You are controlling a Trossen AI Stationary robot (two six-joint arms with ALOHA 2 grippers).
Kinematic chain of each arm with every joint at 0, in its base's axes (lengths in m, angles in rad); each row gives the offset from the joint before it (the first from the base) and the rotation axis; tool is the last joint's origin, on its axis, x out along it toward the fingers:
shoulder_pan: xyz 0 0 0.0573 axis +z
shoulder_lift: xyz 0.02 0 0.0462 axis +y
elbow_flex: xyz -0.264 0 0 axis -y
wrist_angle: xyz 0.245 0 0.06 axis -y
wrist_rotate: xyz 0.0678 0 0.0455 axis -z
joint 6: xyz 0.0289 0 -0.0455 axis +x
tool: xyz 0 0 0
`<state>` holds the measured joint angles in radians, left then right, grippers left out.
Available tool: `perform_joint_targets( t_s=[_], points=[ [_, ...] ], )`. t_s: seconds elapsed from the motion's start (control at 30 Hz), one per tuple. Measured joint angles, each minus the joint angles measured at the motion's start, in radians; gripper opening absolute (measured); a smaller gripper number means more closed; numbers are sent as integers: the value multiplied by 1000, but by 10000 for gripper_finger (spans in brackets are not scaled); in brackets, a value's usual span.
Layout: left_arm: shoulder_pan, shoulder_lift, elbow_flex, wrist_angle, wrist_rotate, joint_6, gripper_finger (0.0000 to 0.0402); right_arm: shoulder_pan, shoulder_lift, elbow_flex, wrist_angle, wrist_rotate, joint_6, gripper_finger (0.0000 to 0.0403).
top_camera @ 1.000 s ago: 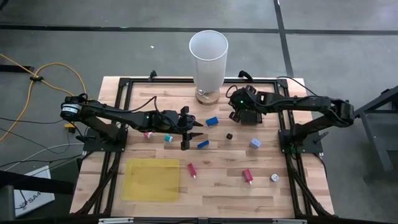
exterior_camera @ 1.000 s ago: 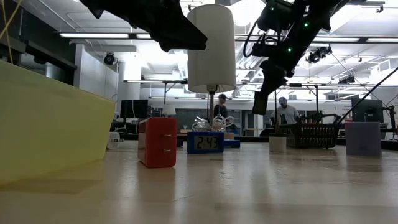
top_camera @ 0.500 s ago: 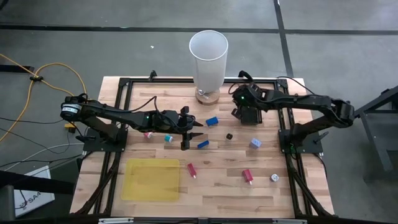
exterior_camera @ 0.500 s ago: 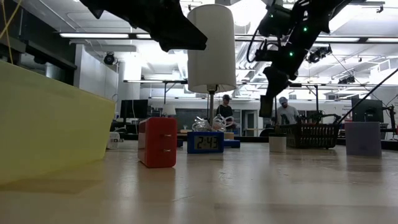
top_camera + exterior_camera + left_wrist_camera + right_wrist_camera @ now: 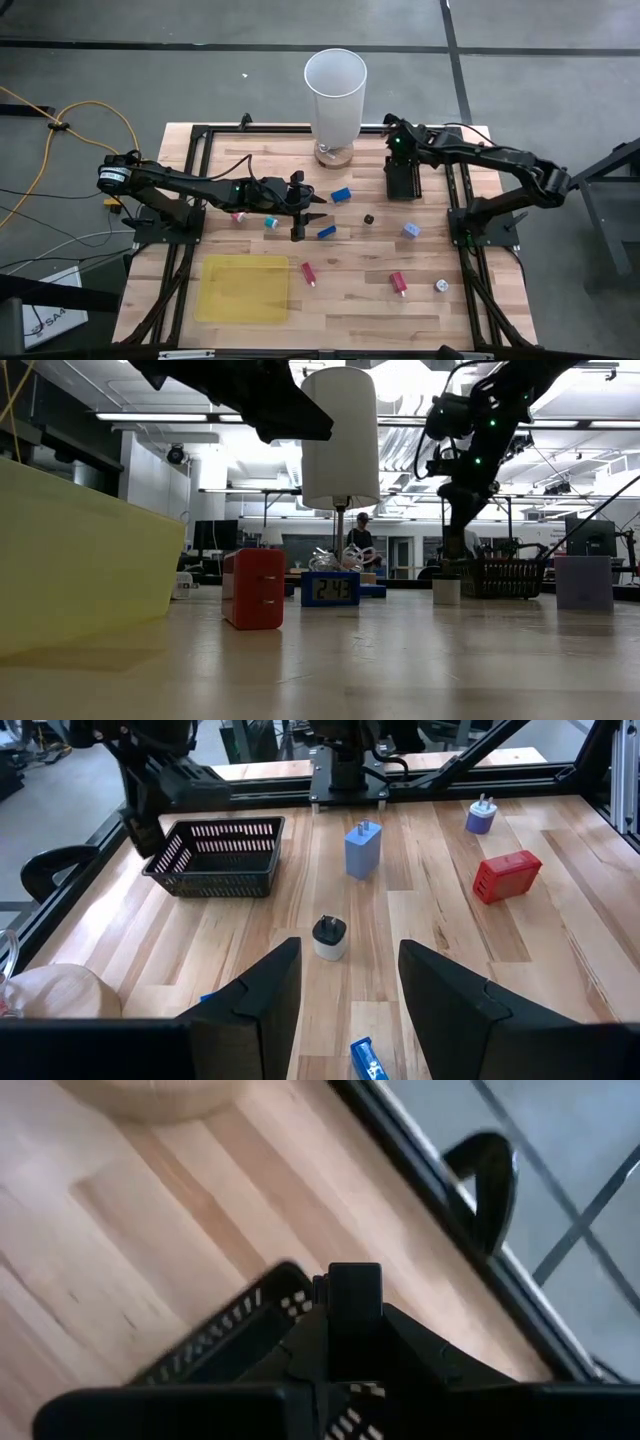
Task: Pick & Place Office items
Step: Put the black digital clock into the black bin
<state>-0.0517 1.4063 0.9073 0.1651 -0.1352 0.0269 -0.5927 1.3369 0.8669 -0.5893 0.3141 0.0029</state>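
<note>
Counting nine office items on the wooden table (image 5: 470, 310) in the high view. Finding two blue pieces (image 5: 341, 195) (image 5: 326, 231), one on either side of the left gripper's tips. Noting two red pieces (image 5: 308, 272) (image 5: 398, 283) lying nearer the front edge, well apart from each other. Seeing one teal piece (image 5: 270, 221) and one pink piece (image 5: 238, 215), both just beside the left arm. Spotting one lavender piece (image 5: 411, 230) toward the right side, one small dark plug (image 5: 368, 218) between it and the blue pieces, and one whitish round piece (image 5: 440, 286) near the right-hand red one.

Hovering over the table's middle with the left gripper (image 5: 318, 208), fingers spread and pinching nothing; looking past those fingers (image 5: 262, 995) at the dark plug (image 5: 329, 936) standing on the wood ahead of them.

Hanging the right gripper (image 5: 401, 170) at a slant over one black basket (image 5: 410, 190) at the back right, fingers (image 5: 354, 1305) pressed together and carrying nothing visible.

Counting also one tall white cylinder (image 5: 335, 95) at the back edge and one yellow box (image 5: 245, 290) at the front left, neither bearing any piece.
</note>
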Motion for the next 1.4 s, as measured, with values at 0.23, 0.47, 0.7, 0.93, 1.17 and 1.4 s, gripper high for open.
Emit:
perform_joint_targets(
  t_s=[0.23,0.47,0.7,0.93,1.17,1.4],
  points=[
    [0,0,0,0,0,1,161,-5,-12,0,-35,-7,0,61],
    [0,0,0,0,0,1,161,-5,-90,0,-42,-12,0,60],
    [0,0,0,0,0,0,161,-5,-196,0,-75,-79,30,60],
    [0,0,0,0,0,0,161,-5,-248,0,-119,-87,50,59],
    [0,0,0,0,0,0,161,-5,-253,0,-120,-89,50,60],
    [0,0,0,0,0,0,161,-5,-252,0,-130,-142,64,60]
  ],
)
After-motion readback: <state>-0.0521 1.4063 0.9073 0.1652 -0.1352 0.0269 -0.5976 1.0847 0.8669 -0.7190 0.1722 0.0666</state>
